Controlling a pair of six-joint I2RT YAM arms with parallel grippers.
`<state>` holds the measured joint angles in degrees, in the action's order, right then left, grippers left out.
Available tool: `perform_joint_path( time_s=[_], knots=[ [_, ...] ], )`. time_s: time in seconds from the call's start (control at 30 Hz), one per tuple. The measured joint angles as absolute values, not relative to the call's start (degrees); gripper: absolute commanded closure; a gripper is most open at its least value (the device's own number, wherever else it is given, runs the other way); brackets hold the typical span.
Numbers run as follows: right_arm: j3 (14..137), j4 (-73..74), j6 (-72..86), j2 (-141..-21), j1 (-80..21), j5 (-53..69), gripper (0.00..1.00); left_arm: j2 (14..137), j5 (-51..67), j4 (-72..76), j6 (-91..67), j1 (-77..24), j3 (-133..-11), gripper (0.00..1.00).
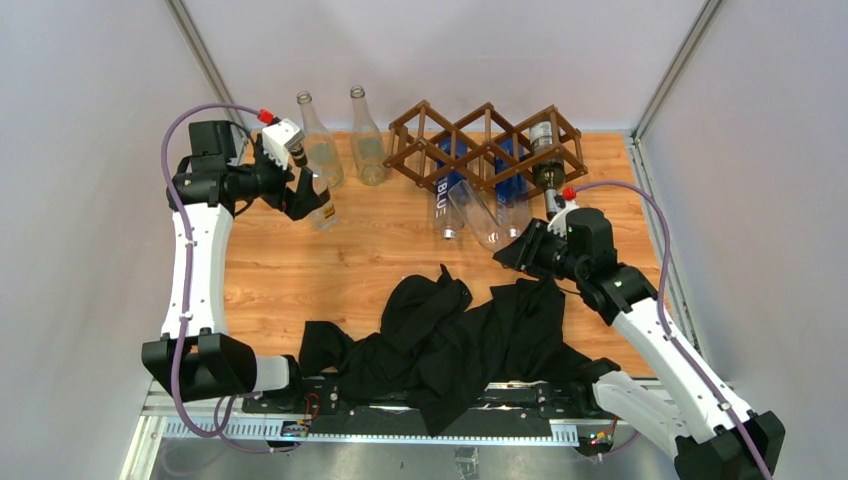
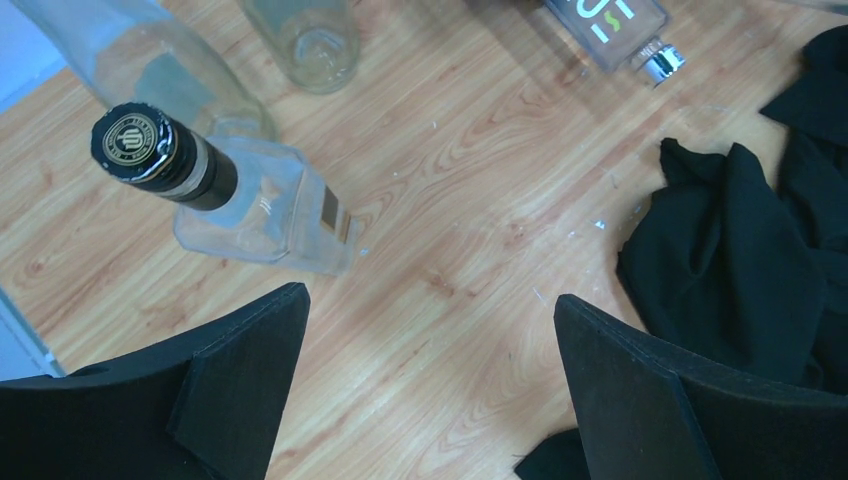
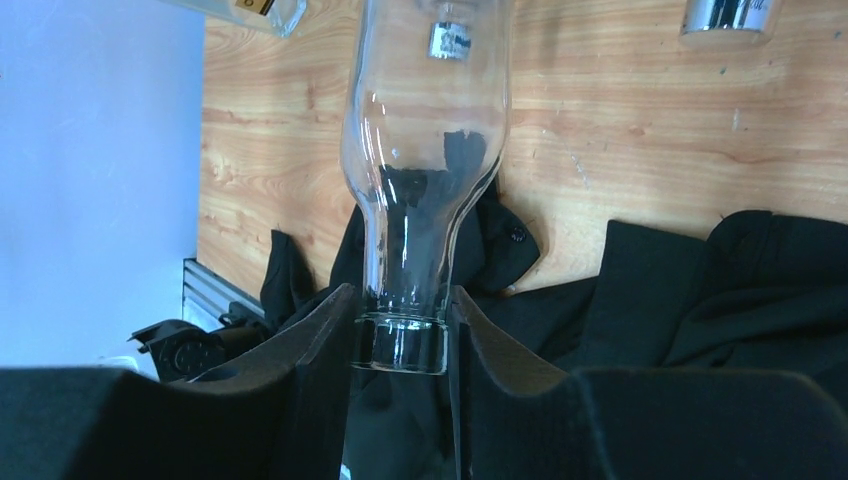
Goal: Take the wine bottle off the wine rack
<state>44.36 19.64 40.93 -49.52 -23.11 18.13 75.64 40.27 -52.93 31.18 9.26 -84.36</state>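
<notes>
the right pincer (image 3: 400, 325) is gripping the neck of the clear glass bottle (image 3: 425, 150), which is held in the air with its body out of the wine rack (image 1: 487, 140) and its long axis slanting diagonally to it, far from the open, empty left pincer (image 2: 430, 300).

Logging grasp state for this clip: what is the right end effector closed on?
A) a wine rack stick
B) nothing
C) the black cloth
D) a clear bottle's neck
D: the right wrist view shows the right end effector clamped on the neck of the clear bottle.
</notes>
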Motion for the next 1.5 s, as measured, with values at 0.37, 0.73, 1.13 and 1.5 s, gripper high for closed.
perform_joint_path(
  time_s=[0.37,0.73,1.13,1.5],
  knots=[
    [44.5,26.4,41.3,-45.3,-23.1,19.5,1.0,70.9,42.4,-52.9,36.2,5.9,-79.7,0.0],
    [50.4,28.6,41.3,-44.7,-23.6,23.4,1.0,64.1,43.5,-52.9,42.1,-2.5,-72.1,0.0],
    [55.3,27.3,39.4,-58.8,-40.4,23.4,1.0,52.5,42.1,-53.0,49.2,-16.7,-62.6,0.0],
    [63.9,25.4,38.3,-70.7,-48.3,19.4,1.0,51.4,42.1,-51.3,42.4,-20.8,-55.9,0.0]
  ],
)
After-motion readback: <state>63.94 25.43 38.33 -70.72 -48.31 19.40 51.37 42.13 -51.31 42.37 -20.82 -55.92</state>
